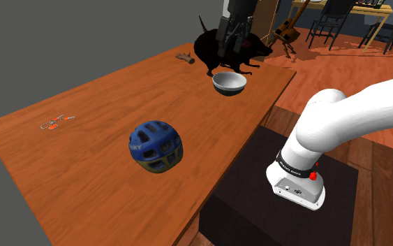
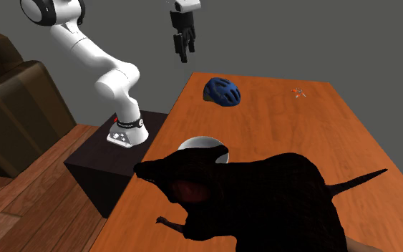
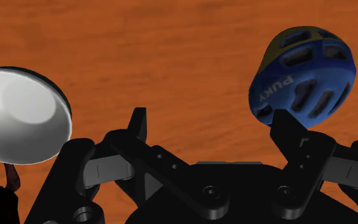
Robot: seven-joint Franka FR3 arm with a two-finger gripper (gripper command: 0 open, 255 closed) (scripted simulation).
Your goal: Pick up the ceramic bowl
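Two steps: slide the gripper [image 1: 233, 35], fingers [image 3: 138, 124] wide apart and holding nothing, over the white bowl [image 1: 229, 83] on the table [image 1: 83, 175], maybe touching the black toy animal [image 1: 205, 49]. Then drop slowly and pinch the rim.

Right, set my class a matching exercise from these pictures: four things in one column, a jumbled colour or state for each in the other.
1 bowl
2 helmet
3 animal figure
4 gripper

a blue
b in the air, open
c black, on the table by the bowl
d white inside

Pairs: 1-d, 2-a, 3-c, 4-b
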